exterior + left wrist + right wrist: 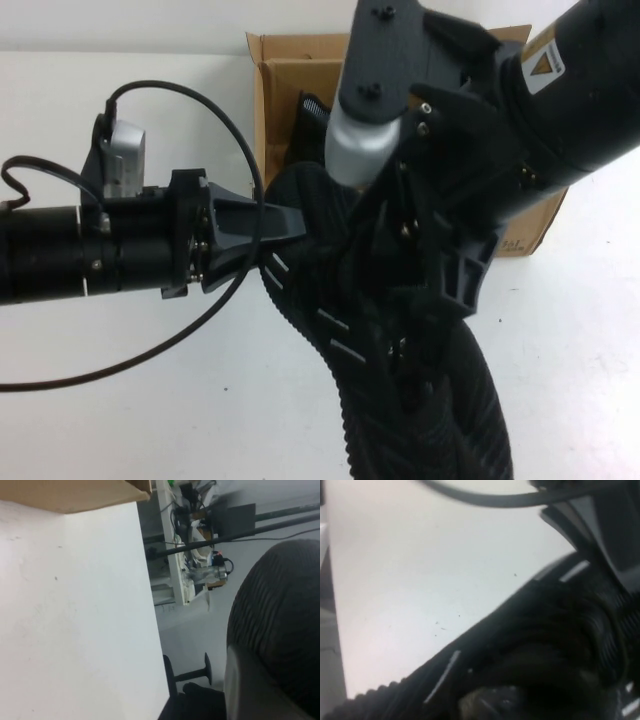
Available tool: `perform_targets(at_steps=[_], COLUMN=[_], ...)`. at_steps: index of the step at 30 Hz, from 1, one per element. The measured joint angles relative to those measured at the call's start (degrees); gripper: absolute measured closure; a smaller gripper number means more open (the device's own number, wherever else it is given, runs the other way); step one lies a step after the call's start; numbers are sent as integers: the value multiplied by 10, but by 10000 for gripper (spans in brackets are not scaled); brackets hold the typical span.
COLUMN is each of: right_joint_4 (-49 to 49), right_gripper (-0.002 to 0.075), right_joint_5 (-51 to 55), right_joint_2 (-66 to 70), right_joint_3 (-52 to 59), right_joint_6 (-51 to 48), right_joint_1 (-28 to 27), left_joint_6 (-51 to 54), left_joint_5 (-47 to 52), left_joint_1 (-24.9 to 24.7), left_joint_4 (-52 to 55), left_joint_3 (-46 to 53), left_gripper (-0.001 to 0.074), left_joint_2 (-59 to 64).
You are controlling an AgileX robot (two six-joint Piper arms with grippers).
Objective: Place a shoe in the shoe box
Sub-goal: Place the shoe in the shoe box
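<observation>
Black knit fills the middle of the high view: the shoe point(330, 300) hangs close to the camera, its ribbed sole running down to the lower edge and its pale dashes showing along the side. It sits in front of the box point(290, 75), covering a little of the box's opening, and whether any part of it touches the cardboard cannot be told. Behind its upper end, inside the box, a second dark ribbed shape point(308, 120) leans against the wall, perhaps another shoe.

The right gripper point(420, 330) comes down from the upper right and its fingers are buried in the shoe's top, opening at the laced area. The left gripper point(285, 225) reaches in from the left at the shoe's toe end, its tip against the knit; how its fingers stand cannot be told.

The right wrist view shows what the high one hides: the laced upper point(545, 645) close up, two pale dashes, the toothed sole edge, and bare white table point(410, 580) beyond it. The left wrist view gives only a rounded ribbed surface point(280, 625) of the shoe at one side, a corner of the box point(75, 497) and the table edge, with floor and furniture legs beyond.
</observation>
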Motion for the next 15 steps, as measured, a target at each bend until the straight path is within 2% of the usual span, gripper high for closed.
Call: perform_targets(at_steps=[3, 5, 10, 15], right_joint_4=[-24, -34, -50, -55], right_gripper=[186, 106, 85, 95], right_joint_5=[-2, -2, -13, -62], right_joint_2=[0, 0, -4, -20], right_joint_3=[0, 0, 0, 0], right_joint_6=[62, 82, 156, 312], right_joint_1=[0, 0, 0, -39], left_joint_6=[5, 9, 14, 16], left_joint_5=[-17, -38, -110, -169], left_joint_1=[-1, -1, -1, -1], left_joint_4=[2, 3, 6, 6], left_joint_3=[0, 0, 0, 0], left_gripper=[575, 575, 575, 575], left_joint_2=[0, 0, 0, 0])
